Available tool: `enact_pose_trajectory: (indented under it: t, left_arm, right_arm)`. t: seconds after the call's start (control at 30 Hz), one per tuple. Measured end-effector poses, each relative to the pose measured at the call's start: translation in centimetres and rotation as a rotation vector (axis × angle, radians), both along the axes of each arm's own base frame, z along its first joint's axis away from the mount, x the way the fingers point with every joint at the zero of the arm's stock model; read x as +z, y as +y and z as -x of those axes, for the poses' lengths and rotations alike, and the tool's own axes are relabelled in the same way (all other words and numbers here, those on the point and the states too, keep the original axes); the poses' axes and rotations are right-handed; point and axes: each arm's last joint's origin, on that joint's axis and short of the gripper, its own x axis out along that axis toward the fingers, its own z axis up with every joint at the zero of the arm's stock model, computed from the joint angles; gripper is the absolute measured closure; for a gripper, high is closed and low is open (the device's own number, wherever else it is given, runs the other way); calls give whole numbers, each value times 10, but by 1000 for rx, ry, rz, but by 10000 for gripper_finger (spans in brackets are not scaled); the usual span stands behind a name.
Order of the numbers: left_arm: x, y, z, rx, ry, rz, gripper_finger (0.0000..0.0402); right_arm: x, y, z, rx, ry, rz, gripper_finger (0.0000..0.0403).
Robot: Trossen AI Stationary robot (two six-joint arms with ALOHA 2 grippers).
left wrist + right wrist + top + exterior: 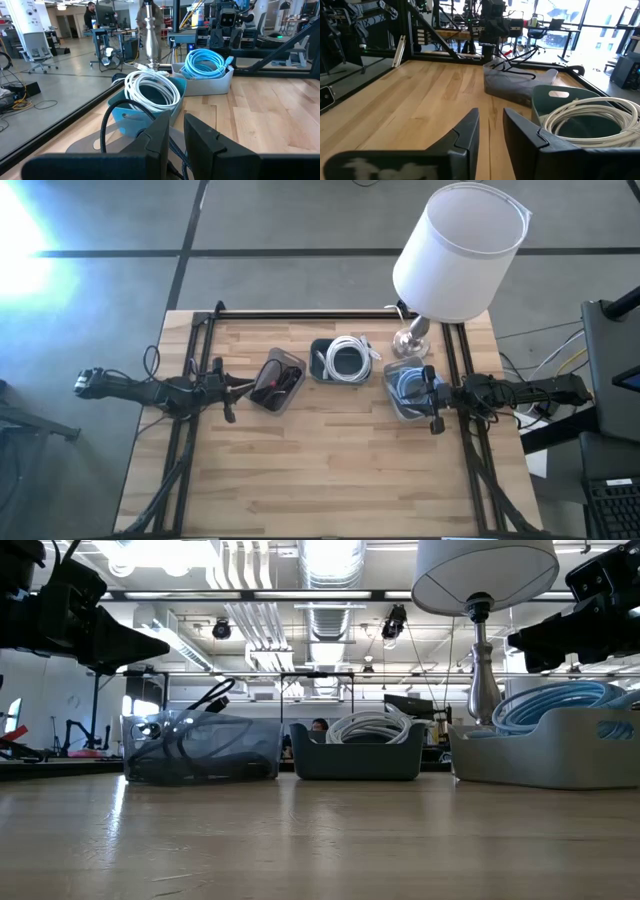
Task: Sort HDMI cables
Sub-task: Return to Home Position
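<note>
Three bins stand in a row across the table's middle. The clear bin [277, 383] holds thin black HDMI cables [195, 740]. The dark teal bin [322, 370] holds a white coil [347, 352]. The light grey bin [400, 412] holds light-blue coils [205, 62]. My left gripper [232, 388] hangs level just left of the clear bin, its fingers [159, 137] a narrow gap apart with nothing between them. My right gripper [430, 395] hangs level over the grey bin's right side, its fingers [467, 132] also slightly apart and empty.
A table lamp with a white shade [458, 248] stands on its metal base [410, 340] at the back right, close behind the grey bin. A black frame rail [310, 315] runs along the far edge. Bare wood [320, 470] lies between the bins and the near edge.
</note>
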Motion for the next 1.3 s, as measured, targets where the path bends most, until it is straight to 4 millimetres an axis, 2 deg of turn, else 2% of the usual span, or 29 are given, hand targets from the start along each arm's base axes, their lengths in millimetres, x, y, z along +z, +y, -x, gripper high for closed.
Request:
enact_pose_trajectory:
  t: [0.43, 1.03, 1.3]
  left_arm:
    - [0, 0, 0, 0, 0, 0, 339]
    - [0, 0, 0, 0, 0, 0, 339]
    - [0, 0, 0, 0, 0, 0, 339]
  right_arm:
    - [0, 0, 0, 0, 0, 0, 330]
    - [0, 0, 0, 0, 0, 0, 309]
    - [0, 0, 0, 0, 0, 0, 323]
